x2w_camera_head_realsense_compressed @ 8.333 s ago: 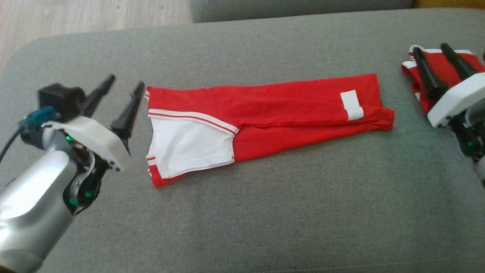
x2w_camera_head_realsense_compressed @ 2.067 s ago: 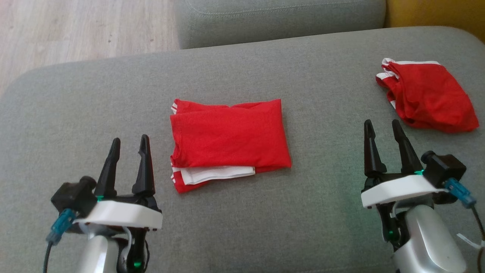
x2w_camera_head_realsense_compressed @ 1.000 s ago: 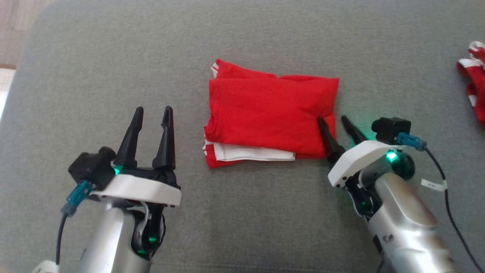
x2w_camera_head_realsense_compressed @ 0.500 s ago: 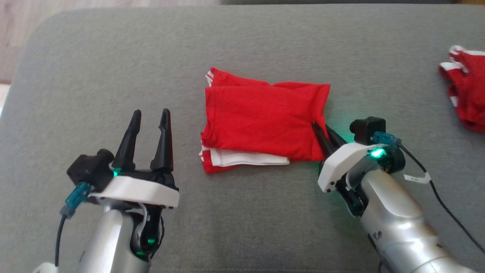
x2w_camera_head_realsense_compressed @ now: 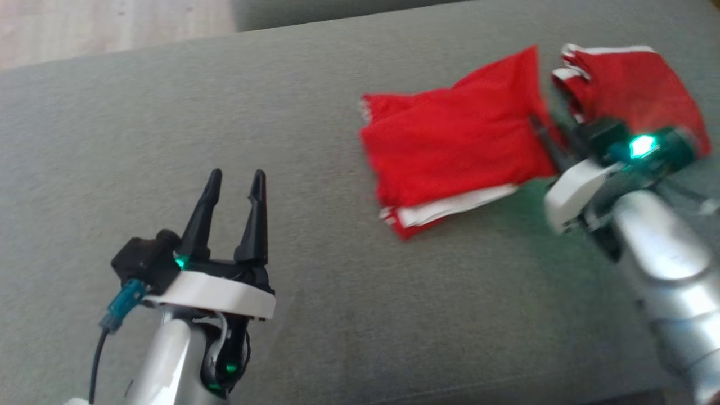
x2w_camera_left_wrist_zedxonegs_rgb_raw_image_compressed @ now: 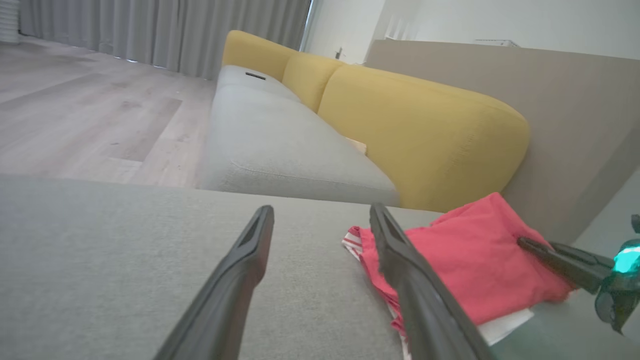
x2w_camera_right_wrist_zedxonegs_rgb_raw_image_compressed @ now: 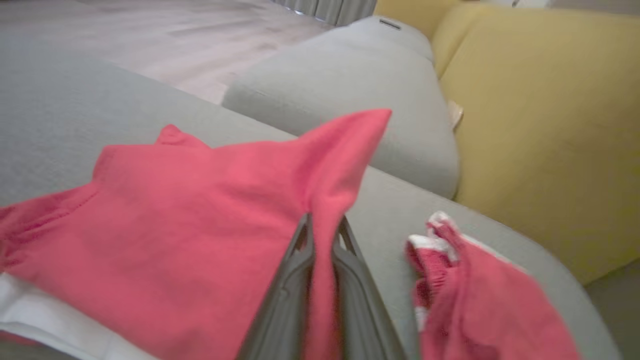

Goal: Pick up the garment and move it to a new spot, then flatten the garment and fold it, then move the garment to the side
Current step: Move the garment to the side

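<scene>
Edge of folded garment clamped between the right jaws

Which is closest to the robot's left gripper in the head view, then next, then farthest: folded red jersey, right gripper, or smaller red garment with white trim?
1. Folded red jersey, right of the left gripper.
2. Right gripper, shut on the jersey's right edge.
3. Smaller red garment with white trim, farthest right.

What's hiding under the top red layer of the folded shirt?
A white layer peeks out under the folded red shirt along its near edge, and the grey cushion lies below it all. Whatever else is tucked inside the folds is covered.
</scene>
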